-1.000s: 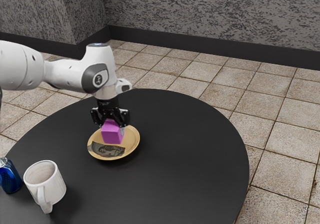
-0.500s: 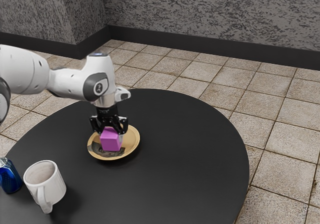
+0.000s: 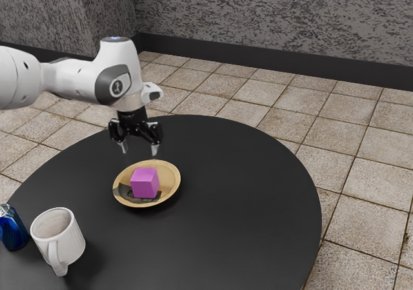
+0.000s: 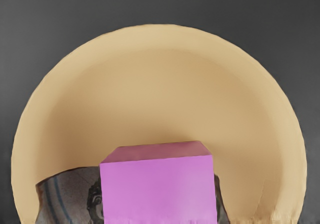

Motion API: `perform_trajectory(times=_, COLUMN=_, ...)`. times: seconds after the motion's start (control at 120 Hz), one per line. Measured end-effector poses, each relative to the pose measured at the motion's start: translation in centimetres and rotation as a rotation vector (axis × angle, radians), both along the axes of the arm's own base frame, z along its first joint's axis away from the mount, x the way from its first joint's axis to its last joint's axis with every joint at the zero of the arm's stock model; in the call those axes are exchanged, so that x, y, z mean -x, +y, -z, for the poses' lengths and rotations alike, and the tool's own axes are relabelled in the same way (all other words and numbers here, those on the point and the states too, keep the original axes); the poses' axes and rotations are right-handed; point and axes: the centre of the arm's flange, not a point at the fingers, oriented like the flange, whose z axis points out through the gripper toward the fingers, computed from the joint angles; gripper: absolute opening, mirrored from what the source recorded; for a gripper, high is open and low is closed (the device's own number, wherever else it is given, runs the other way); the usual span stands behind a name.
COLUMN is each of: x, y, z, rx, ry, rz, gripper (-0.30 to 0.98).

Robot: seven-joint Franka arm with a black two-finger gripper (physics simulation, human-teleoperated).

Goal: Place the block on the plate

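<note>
Black desk (image 3: 251, 186) supports the plate (image 3: 170, 177). Block (image 3: 144, 183) rests within its rim, unheld because the jaws stand spread above.

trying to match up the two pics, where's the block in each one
Exterior view: the block sits on the plate, below the open claw, left of the picture's middle.
Wrist view: the block is at the lower edge, near the middle.
Shared landmark: the plate's dark printed patch, partly covered by the block.
</note>
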Motion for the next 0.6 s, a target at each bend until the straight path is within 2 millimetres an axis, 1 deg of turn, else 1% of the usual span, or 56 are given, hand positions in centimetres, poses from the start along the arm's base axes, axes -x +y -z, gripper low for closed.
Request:
perform_trajectory(times=0.108, x=-0.2, y=-1.1, z=-3.6, rx=-0.005, ry=-0.011, rz=0.025, gripper=0.67)
perform_trajectory(times=0.217, x=0.1, y=-2.0, z=-7.7, rx=-0.004, ry=-0.019, rz=0.041, gripper=0.68)
perform_trajectory(times=0.283, x=0.2, y=-3.2, z=-10.4, rx=-0.001, ry=-0.025, rz=0.060, gripper=0.68)
perform_trajectory(times=0.35, x=0.5, y=-4.4, z=-12.4, rx=0.003, ry=-0.023, rz=0.081, gripper=0.68)
perform_trajectory(times=0.433, x=0.5, y=-6.3, z=-15.4, rx=0.009, ry=-0.033, rz=0.114, gripper=0.68)
perform_trajectory(times=0.467, x=0.6, y=-7.1, z=-16.4, rx=0.011, ry=-0.035, rz=0.127, gripper=0.68)
perform_trajectory(times=0.508, x=0.8, y=-7.6, z=-17.0, rx=0.013, ry=-0.030, rz=0.137, gripper=0.68)
perform_trajectory(times=0.6, x=1.4, y=-7.9, z=-19.9, rx=0.010, ry=-0.047, rz=0.144, gripper=0.68)
